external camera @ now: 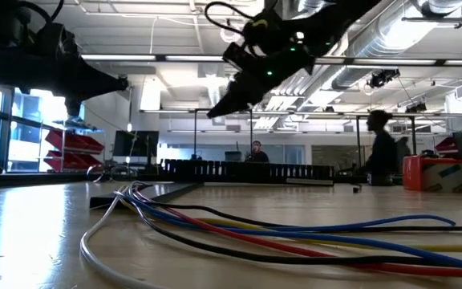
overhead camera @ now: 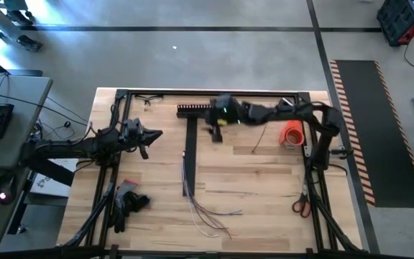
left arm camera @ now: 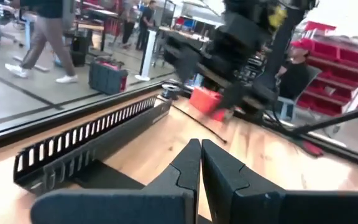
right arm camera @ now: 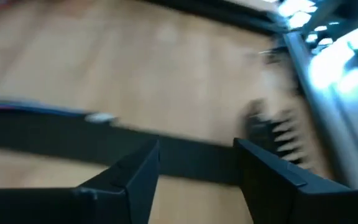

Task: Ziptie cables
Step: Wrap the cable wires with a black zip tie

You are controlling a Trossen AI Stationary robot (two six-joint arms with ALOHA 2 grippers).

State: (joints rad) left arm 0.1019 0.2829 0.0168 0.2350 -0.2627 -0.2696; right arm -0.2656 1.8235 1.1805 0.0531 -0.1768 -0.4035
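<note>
The cables [overhead camera: 205, 210] lie loose on the table's near middle, fanning out from the near end of a black strip [overhead camera: 190, 158]. In the low view the cables [external camera: 279, 234] show as blue, red, yellow, white and dark wires flat on the wood. My right gripper [overhead camera: 215, 132] is open and hovers high over the table's far middle [external camera: 217, 108], near where the two black strips meet. Its wrist view [right arm camera: 196, 152] looks down on a black strip [right arm camera: 73, 140]. My left gripper [overhead camera: 158, 134] is shut [left arm camera: 201, 149] and held over the left side, pointing right.
A slotted black strip [overhead camera: 194, 110] lies along the far edge. An orange-red roll [overhead camera: 291, 134] and a thin dark strand [overhead camera: 259, 138] sit far right. Red-handled scissors [overhead camera: 301, 206] lie near right, a dark bundle [overhead camera: 130, 202] near left. People move in the room behind.
</note>
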